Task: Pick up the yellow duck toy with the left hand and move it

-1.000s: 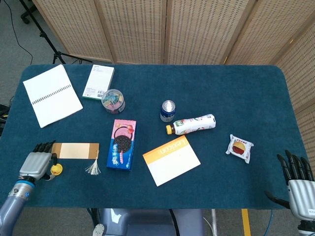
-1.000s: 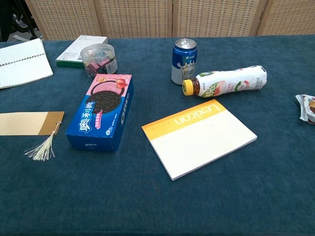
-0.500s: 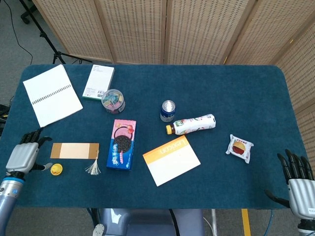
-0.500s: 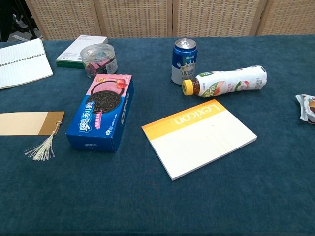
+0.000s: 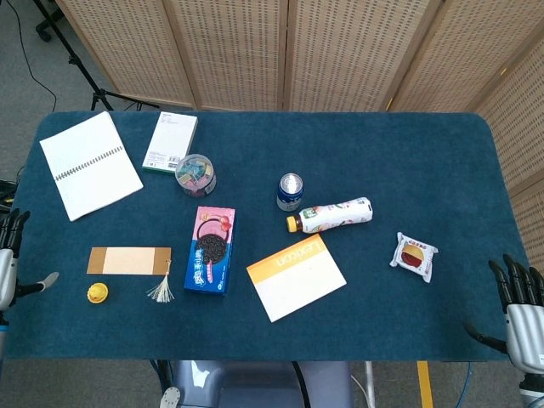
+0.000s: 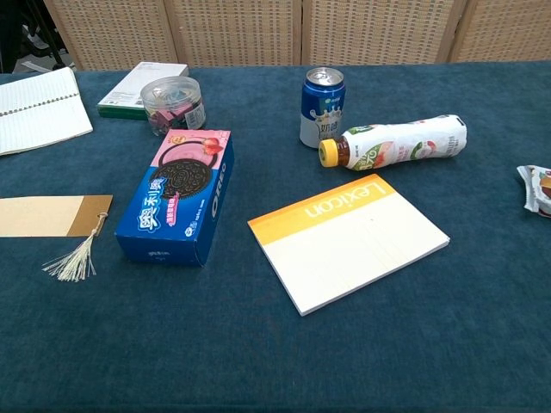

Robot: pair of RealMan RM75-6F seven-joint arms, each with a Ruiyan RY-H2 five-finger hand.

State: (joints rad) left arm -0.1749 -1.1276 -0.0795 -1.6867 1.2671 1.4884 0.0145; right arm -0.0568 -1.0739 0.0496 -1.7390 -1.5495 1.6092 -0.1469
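Now, step in hand: judging by the layout, the left hand has let go of the small yellow thing and drawn back; neither hand holds or touches anything.
Left hand [image 5: 7, 265]: at the table's near-left edge, partly cut off by the frame, fingers apart and holding nothing.
Right hand [image 5: 520, 308]: off the near-right corner, fingers spread upright, holding nothing.
Nearest things: a small yellow cap [image 5: 97, 293] lies on the blue cloth near the left hand, just below the brown bookmark [image 5: 127, 260], whose tassel [image 5: 161, 292] trails toward the cookie box [image 5: 211, 249].
Right side: a wrapped snack [image 5: 414, 256] lies nearest the right hand, well apart from it.
Table [image 5: 408, 161]: notebook, clip jar, can, bottle and a yellow-edged pad [image 5: 297, 278] sit further in.
Next move: likely a reach inward by the left hand; the cap is low and small, so a pinch from above would suit.
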